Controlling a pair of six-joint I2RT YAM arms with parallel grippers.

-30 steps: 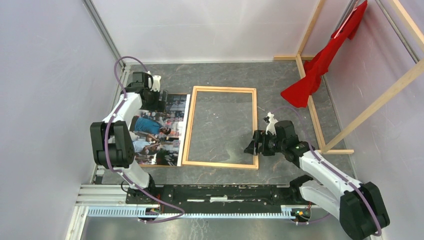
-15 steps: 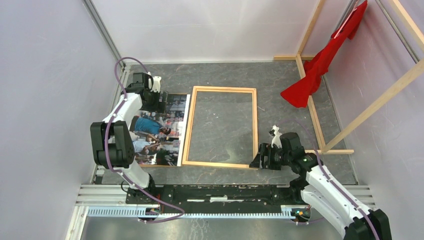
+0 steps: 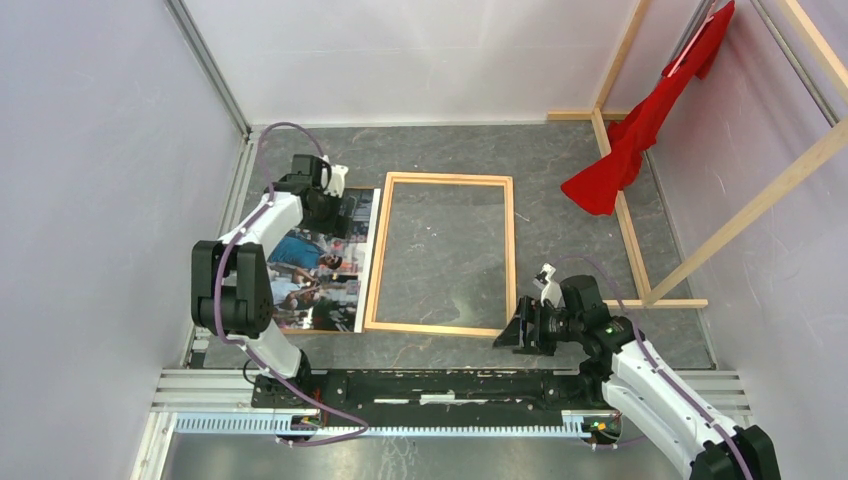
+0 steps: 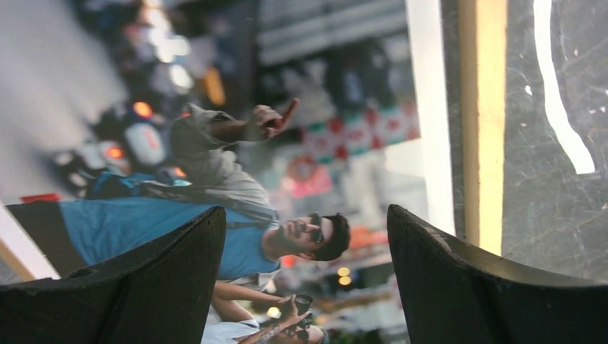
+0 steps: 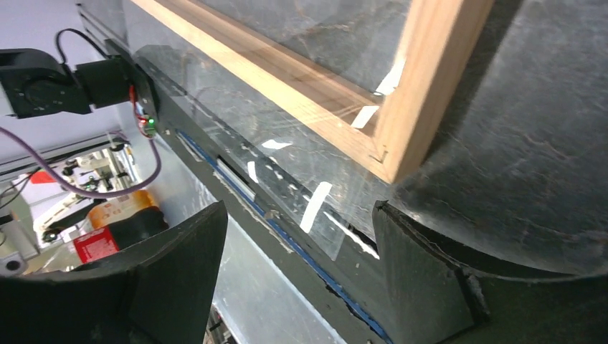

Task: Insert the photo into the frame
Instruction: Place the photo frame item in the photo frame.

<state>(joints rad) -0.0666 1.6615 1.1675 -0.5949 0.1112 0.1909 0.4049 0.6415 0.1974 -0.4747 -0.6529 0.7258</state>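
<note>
The photo (image 3: 318, 268) lies face up on the table, just left of the frame (image 3: 372, 262); its colourful street scene fills the left wrist view (image 4: 287, 136). My left gripper (image 3: 338, 210) hovers open over the photo's far end, near its right edge, with nothing between the fingers (image 4: 305, 215). The frame's wooden left rail (image 4: 482, 122) shows beside the photo's white border. My right gripper (image 3: 516, 330) stands open just off the frame's near right corner (image 5: 401, 122), empty (image 5: 297, 211). A clear sheet (image 5: 308, 172) juts past that corner.
A red cloth (image 3: 640, 135) hangs on a wooden rack (image 3: 765, 195) at the right; the rack's base beams (image 3: 630, 235) lie on the table. A black rail (image 3: 440, 385) runs along the near edge. Walls close in at left and back.
My left gripper has shifted right across the photo's far end toward the frame. My right gripper has drawn back from the frame's right rail to its near right corner.
</note>
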